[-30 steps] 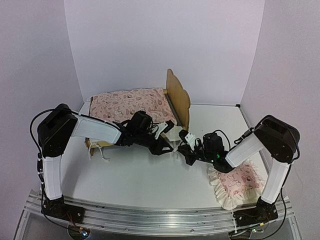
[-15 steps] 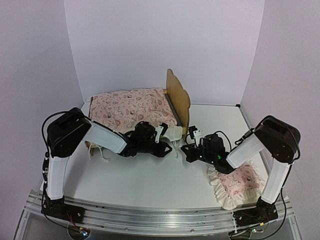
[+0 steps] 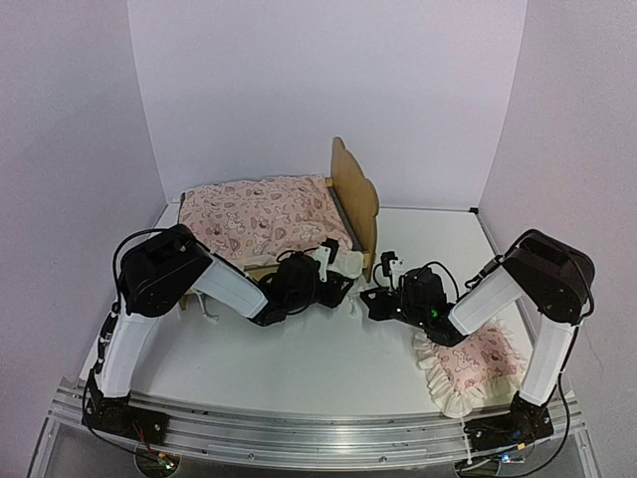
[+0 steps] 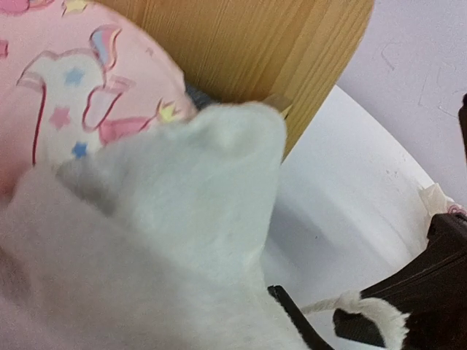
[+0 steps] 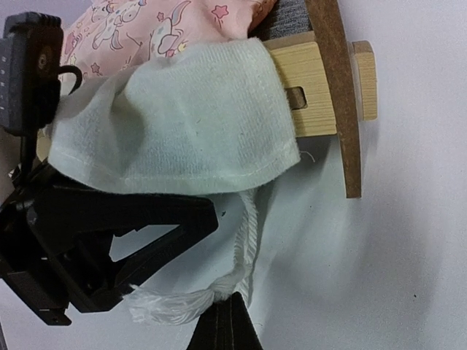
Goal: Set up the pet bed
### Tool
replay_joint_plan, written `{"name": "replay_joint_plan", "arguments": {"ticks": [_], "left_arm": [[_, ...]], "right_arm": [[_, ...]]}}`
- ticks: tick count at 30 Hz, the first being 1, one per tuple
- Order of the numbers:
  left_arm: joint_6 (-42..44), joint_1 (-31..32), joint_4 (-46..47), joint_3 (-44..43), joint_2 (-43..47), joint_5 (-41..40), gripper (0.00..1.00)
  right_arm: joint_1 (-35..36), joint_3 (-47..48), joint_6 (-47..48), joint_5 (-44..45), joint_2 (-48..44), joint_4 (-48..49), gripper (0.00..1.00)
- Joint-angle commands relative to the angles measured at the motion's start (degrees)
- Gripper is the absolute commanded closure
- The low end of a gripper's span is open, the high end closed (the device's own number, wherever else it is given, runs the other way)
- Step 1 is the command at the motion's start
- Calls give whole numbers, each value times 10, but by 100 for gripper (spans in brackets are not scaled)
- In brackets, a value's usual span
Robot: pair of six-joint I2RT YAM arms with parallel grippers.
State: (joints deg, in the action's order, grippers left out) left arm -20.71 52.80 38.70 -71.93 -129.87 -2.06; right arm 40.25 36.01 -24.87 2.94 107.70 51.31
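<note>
The pet bed stands at the back, its plywood headboard upright on the right, with the pink heart-print mattress lying on it. A white cloth hangs over the bed's near corner by the headboard; it also shows in the right wrist view and fills the left wrist view. My left gripper is under that corner and is part open against the cloth. My right gripper is shut on the cloth's white tasselled cord, just in front of the headboard.
The small pink ruffled pillow lies on the table at the near right, under my right forearm. Another white cord hangs off the bed's near left corner. White walls close in on three sides.
My left arm has swung right and its gripper has moved in against the bed's near corner with the cloth. My right gripper has stayed nearly in place with the cord.
</note>
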Motion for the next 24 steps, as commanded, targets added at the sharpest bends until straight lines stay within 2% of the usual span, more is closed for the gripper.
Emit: {"name": "replay_joint_plan", "arguments": {"ticks": [1,8,17,20,24], "left_arm": [[23,6,50,-40,-20,-31,59],[32,6,5,-96,-64,-68,64],[28,7,-45,-108,-70,-101,67],[22,6,-61,-131,-85,-96,75],[22,6,-64,-139,-83,-89,91]], "right_arm": [[0,18,-10,-1,6,-5,100],[-1,21,-18,-12,8,-9,100],[-1,20,-11,-21,1,-12,100],[-1,25,-11,-25,2,-14,100],[-4,28,-13,-24,-2,-29,100]]}}
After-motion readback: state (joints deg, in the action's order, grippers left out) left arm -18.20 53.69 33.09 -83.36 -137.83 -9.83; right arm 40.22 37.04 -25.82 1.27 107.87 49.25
